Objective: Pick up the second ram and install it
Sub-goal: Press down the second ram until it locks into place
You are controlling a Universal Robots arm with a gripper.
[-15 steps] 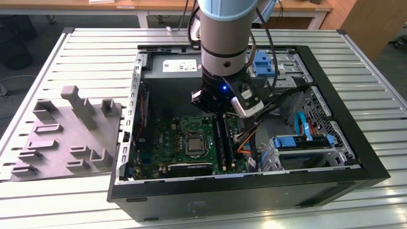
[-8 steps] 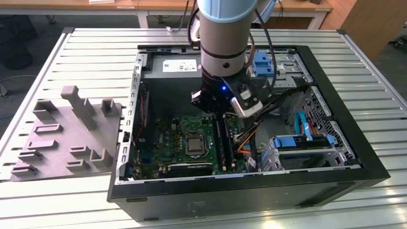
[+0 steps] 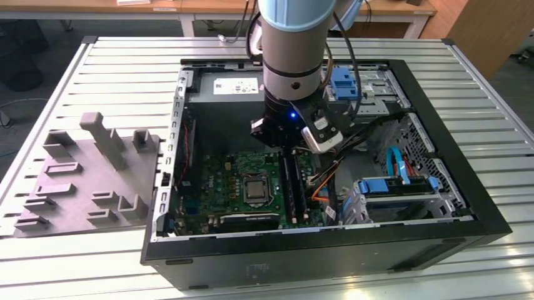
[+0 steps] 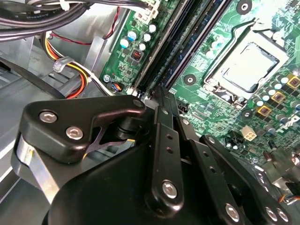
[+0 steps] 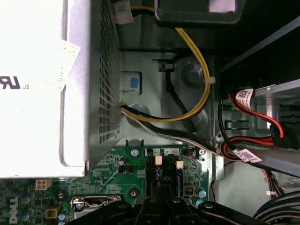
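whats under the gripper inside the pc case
Under the gripper lie the green motherboard and its long black memory slots. The slot ends right below it are covered by the gripper, so a seated stick cannot be confirmed.

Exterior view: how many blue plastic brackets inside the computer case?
2: one blue bracket at the far end beside the arm, another on the drive cage at the exterior view's right. Others may be hidden.

Slatted metal worktable (image 3: 100,69), wooden desks (image 3: 209,9) behind, grey floor (image 3: 517,81)
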